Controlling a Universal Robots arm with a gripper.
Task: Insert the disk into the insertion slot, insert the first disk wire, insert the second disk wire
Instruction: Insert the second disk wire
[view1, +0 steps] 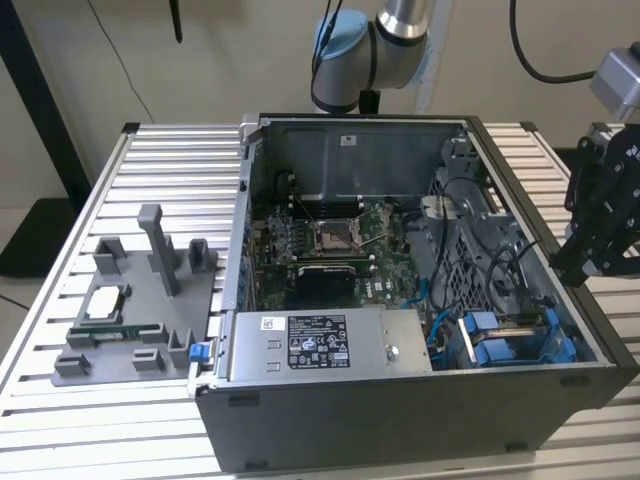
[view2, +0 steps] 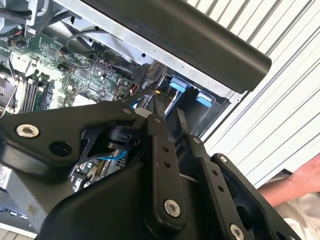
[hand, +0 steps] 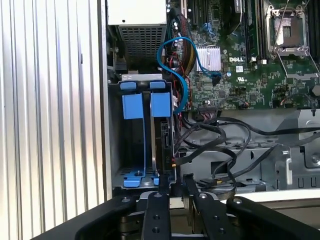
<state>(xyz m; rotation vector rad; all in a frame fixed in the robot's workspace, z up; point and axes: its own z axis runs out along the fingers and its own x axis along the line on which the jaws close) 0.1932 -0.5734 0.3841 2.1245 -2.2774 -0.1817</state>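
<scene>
Your gripper (hand: 175, 181) is released: its fingers (hand: 163, 186) stand a little apart with nothing between them. In the exterior view the gripper (view1: 568, 268) hangs at the exterior view's right, over the side wall of the open case (view1: 400, 420), close to its near corner.

Just beyond the gripper you see the slot (hand: 142, 78). The disk (hand: 163, 137) stands on edge inside it, with blue frame tabs showing at its end. In the second wrist view the gripper (view2: 167, 109) points toward those same blue tabs.

Black wires (hand: 225, 150) loop just beside the disk. You cannot tell whether any of them is plugged into it. A blue cable (hand: 172, 60) curves from beside the slot to the motherboard (hand: 250, 60).

Further out, the grey power supply (view1: 330, 345) sits along the near wall, on the exterior view's left of the slot. The case rests on a slatted surface (view1: 150, 160), and a grey parts tray (view1: 130, 300) lies on it at the exterior view's left. In the second wrist view a person's hand (view2: 305, 180) shows beyond the case.
</scene>
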